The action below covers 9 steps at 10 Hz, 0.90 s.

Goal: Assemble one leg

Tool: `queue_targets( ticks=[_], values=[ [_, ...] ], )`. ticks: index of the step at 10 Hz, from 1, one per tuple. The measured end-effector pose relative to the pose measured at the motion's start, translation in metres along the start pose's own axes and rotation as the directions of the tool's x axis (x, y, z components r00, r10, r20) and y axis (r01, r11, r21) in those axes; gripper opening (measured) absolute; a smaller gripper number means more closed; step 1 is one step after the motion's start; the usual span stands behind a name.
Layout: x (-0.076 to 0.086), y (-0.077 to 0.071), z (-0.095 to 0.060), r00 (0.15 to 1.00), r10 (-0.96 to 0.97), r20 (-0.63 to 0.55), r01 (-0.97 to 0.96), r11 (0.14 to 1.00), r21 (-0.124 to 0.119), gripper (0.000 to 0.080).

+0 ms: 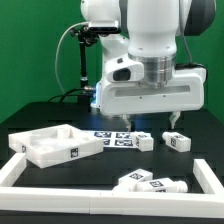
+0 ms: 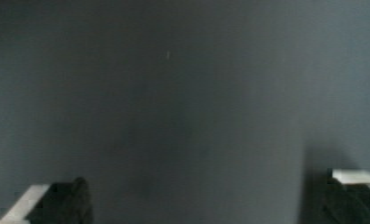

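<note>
Jaws of the white two-finger gripper (image 1: 152,124) stand wide apart, nothing betw them. Wrist view agrees: only bare dark table (image 2: 182,100) betw the black fingertips (image 2: 66,200).

My read: task is at the very start, no leg picked up, none fitted, all of it left to do. The flat white rimmed panel (image 1: 48,148) lies well off to one side of the jaws w/ no leg on it. A small white block (image 1: 145,142) sits on the table, not betw the fingers. A second white block (image 1: 178,142) is just under one finger, tho depth is hard to judge. Two white leg pieces (image 1: 150,183), probably what I need, lie in a cluster well clear of the jaws.

Room: open table below. I watch the marker board (image 1: 112,138) near one finger & the white border rail (image 1: 14,178) beyond the cluster
</note>
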State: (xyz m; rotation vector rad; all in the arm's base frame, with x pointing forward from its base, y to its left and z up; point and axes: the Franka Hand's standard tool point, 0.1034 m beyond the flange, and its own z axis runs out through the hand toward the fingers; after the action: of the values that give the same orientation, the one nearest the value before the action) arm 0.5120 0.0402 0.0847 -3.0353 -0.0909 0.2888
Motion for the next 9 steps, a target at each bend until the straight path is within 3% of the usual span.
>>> queue_targets(
  ticks=[4, 5, 7, 9],
  values=[
    [-0.003, -0.001, 0.004, 1.000, -0.001, 0.007, 0.001, 1.000, -0.002, 0.0648],
    [0.002, -0.001, 0.003, 0.999, 0.038, 0.007, -0.038, 0.999, -0.003, 0.0648],
    [0.039, -0.003, -0.003, 0.980, 0.185, -0.073, -0.185, 0.983, 0.001, 0.0648],
    [0.061, 0.017, 0.008, 0.972, 0.218, -0.093, -0.218, 0.976, 0.002, 0.0648]
  ],
)
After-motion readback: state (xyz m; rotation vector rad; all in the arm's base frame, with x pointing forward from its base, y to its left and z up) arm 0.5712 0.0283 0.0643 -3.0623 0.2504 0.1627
